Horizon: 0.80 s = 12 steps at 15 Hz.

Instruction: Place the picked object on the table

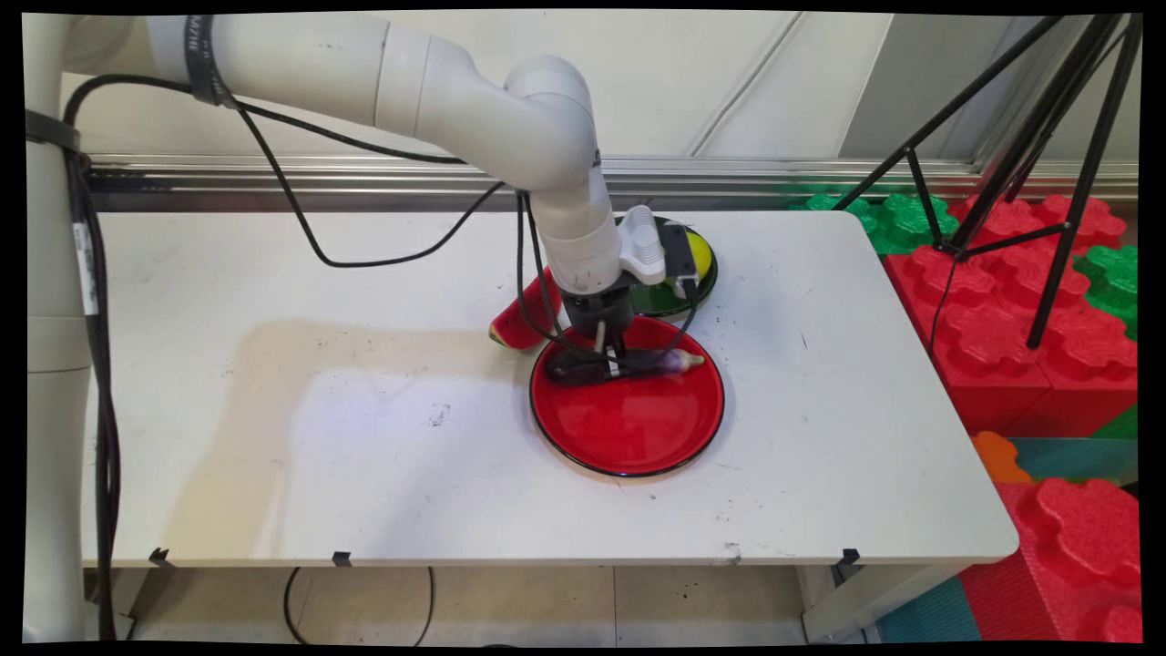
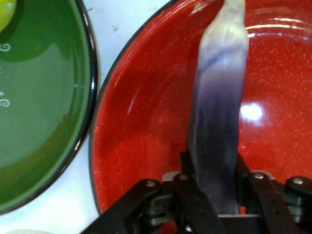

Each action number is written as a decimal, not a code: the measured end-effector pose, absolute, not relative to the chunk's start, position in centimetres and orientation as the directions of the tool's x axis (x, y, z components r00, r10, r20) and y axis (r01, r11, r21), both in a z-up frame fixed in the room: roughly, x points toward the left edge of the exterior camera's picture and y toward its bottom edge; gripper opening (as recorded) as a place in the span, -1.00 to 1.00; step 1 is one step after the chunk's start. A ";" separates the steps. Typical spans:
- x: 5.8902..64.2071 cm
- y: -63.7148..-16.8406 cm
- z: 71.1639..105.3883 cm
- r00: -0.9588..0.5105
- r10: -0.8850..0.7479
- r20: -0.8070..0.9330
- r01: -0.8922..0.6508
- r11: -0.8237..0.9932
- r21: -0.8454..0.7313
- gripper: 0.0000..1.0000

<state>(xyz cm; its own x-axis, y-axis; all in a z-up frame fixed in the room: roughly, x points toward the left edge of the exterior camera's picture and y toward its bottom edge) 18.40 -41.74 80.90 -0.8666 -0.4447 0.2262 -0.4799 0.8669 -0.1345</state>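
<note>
The gripper [image 1: 608,357] is lowered over the far part of a red plate [image 1: 638,428], and its fingers [image 2: 187,170] are clamped on a purple eggplant [image 1: 638,363]. In the hand view the eggplant [image 2: 217,141] is seen pinched between the two fingers at its dark end, with the body fading to pale lilac and white toward the tip. The eggplant is laid across the plate's far side, roughly left to right, with the pale tip pointing right (whether it touches the plate surface or is held just above it cannot be told).

The red plate [image 2: 146,146] has a thin black rim and is set near the middle of the white table [image 1: 273,437]. A green plate [image 1: 679,296] is placed just beyond it, on the far side, the two rims touching or nearly so, as shown in the hand view [image 2: 44,112]. A yellow item [image 1: 700,248] is seen on the green plate, partly hidden by the wrist. A watermelon slice [image 1: 519,328] is set just left of the red plate's far edge, beside the gripper.

Off the table's right side, red and green foam blocks [image 1: 984,310] and a black tripod [image 1: 1048,137] are seen.
</note>
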 end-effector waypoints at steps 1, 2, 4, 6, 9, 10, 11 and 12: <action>18.5 -41.6 81.3 -0.871 -0.437 0.224 -0.473 0.870 -0.140 -1.00; 18.6 -41.5 81.9 -0.876 -0.427 0.224 -0.463 0.874 -0.146 -1.00; 18.9 -41.1 83.4 -0.886 -0.406 0.224 -0.444 0.882 -0.158 -1.00; 19.2 -40.7 84.8 -0.893 -0.389 0.227 -0.429 0.887 -0.168 -1.00; 20.6 -40.0 88.0 -0.907 -0.356 0.223 -0.399 0.896 -0.194 -1.00; 21.4 -39.7 89.2 -0.912 -0.347 0.218 -0.390 0.897 -0.206 -1.00; 22.5 -39.4 90.3 -0.917 -0.339 0.210 -0.382 0.898 -0.219 -1.00; 23.4 -39.2 91.2 -0.922 -0.332 0.200 -0.373 0.899 -0.229 -1.00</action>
<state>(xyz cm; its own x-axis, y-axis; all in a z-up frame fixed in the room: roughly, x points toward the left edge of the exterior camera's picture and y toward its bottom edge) 23.45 -39.17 91.15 -0.9219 -0.3320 0.1998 -0.3734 0.8991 -0.2286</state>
